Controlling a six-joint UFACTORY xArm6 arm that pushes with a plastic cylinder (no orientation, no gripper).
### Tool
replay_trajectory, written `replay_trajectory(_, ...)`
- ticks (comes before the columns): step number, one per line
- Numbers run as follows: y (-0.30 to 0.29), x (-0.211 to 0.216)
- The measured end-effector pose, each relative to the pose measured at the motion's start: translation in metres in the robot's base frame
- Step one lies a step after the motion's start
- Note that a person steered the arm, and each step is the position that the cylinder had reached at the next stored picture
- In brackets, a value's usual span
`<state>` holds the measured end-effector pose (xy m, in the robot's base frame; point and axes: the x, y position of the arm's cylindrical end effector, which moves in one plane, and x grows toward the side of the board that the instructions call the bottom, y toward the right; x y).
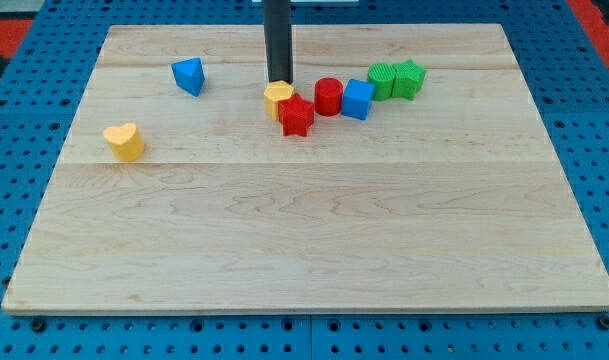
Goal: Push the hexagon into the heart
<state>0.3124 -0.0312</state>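
The small yellow hexagon block point(277, 98), apparently moulded plastic, sits a little above and left of the frame's centre on the pale wooden table top point(304, 230). It looks light and rigid, with a smooth underside that should slide freely on the wood; nothing about it seems fragile. With its short flat faces, I judge it likely to turn or slip sideways if pushed off-centre, so contact belongs on the middle of the face opposite the goal, meaning its right-hand side, and slightly the upper part of it.

My tip point(279, 81), the lower end of the straight dark rod, stands just at the hexagon's upper edge, touching or very nearly so; I cannot tell which. There is no hand to open or close: the rod holds nothing and can only push.

Touching the hexagon at its lower right is a red star-shaped block point(297, 116), which crowds the very side I would want to push from. Further right, in a row, come a red cylinder block point(328, 96), a blue cube-like block point(357, 99), a green ridged block point(382, 80) whose shape I cannot make out, and a green star-shaped block point(409, 78).

The yellow heart block point(124, 141) lies well apart, at the left of the frame and somewhat lower. A blue wedge-like block point(188, 75) sits in the upper left, above the straight line between hexagon and heart, probably clear of that path.
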Motion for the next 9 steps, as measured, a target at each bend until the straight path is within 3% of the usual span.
replay_trajectory(3,0.044,0.036)
replay_trajectory(6,-0.091,0.062)
replay_trajectory(9,-0.099,0.083)
